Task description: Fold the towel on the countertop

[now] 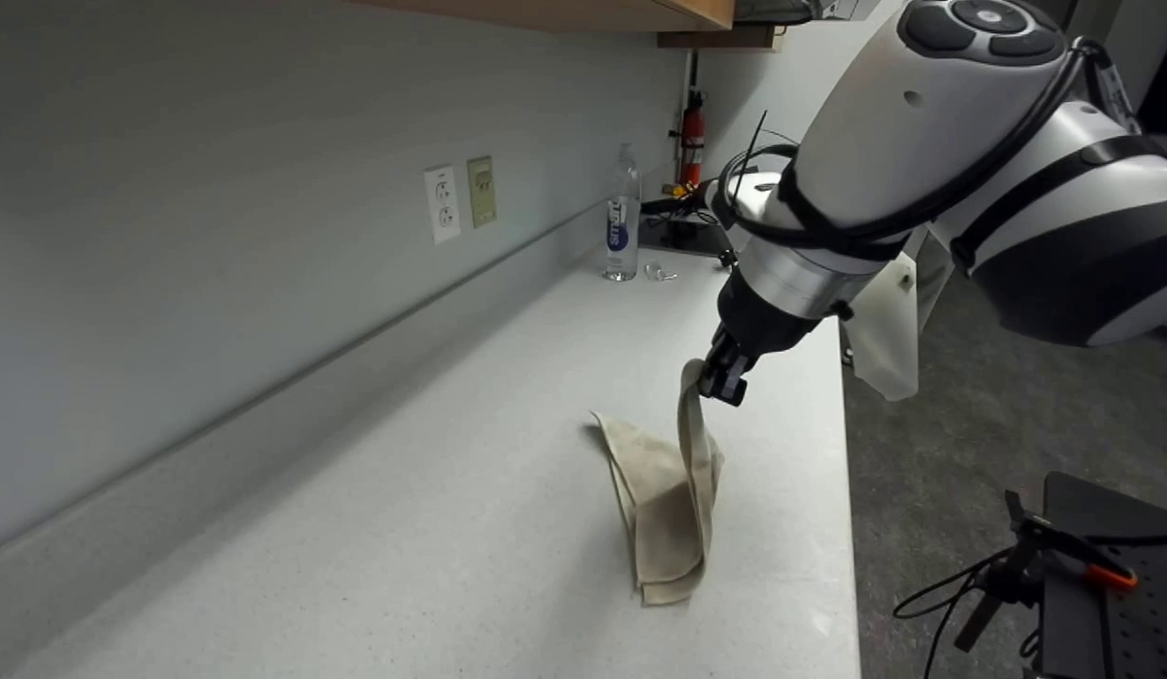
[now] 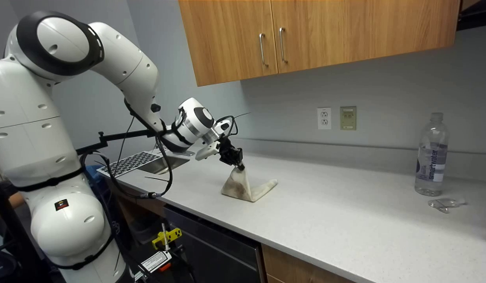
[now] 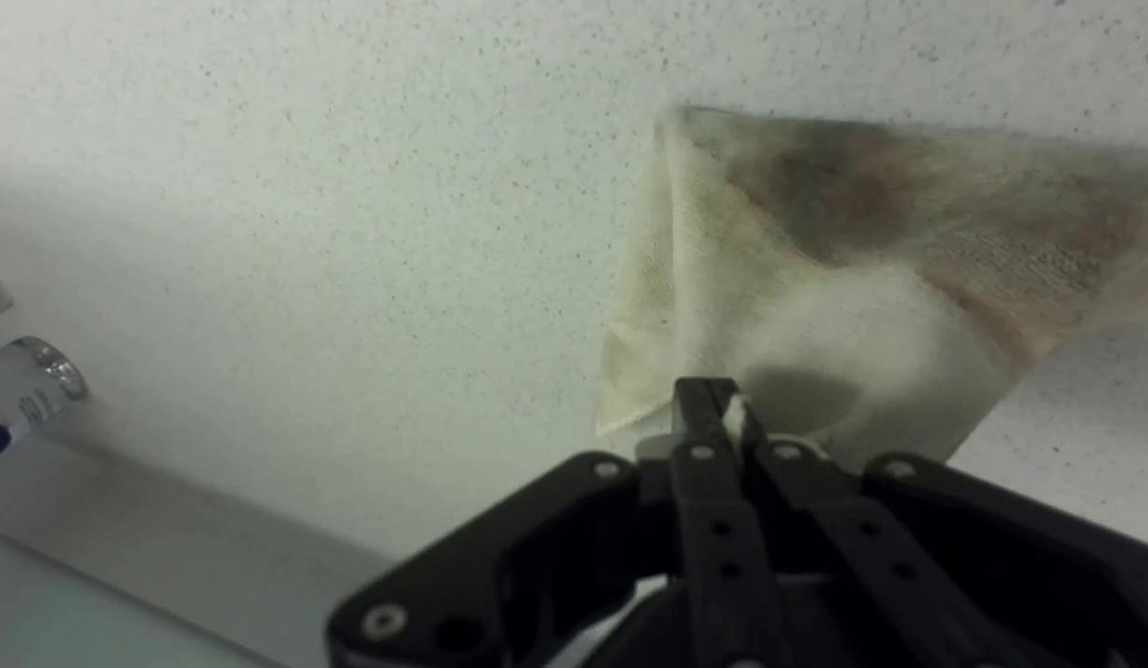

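Currently, towel: beige with brownish staining, on the bench, in an exterior view nearer the front edge than the back; part of it stands upright, the rest lies on the surface, one pointed flap turned toward the back edge
End effector: clamped on the towel, tips together with a little cloth pinched between them, above the bench
Bench: pale, speckled, its back edge along the wall
Bottle: clear, upright near the back edge, well apart from the towel, a clear object just beside it, too small to tell what
Cabinets: wooden, above the bench's back edge
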Action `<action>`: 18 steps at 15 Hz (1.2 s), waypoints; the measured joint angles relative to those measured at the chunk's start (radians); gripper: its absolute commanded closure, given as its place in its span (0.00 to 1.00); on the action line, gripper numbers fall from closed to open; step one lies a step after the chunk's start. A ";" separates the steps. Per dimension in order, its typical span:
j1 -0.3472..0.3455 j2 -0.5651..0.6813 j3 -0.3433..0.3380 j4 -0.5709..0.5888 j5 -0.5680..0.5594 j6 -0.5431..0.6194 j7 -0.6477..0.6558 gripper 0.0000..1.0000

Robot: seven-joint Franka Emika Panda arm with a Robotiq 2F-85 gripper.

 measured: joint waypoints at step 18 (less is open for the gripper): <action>-0.003 0.031 -0.017 0.020 -0.207 0.054 0.165 0.98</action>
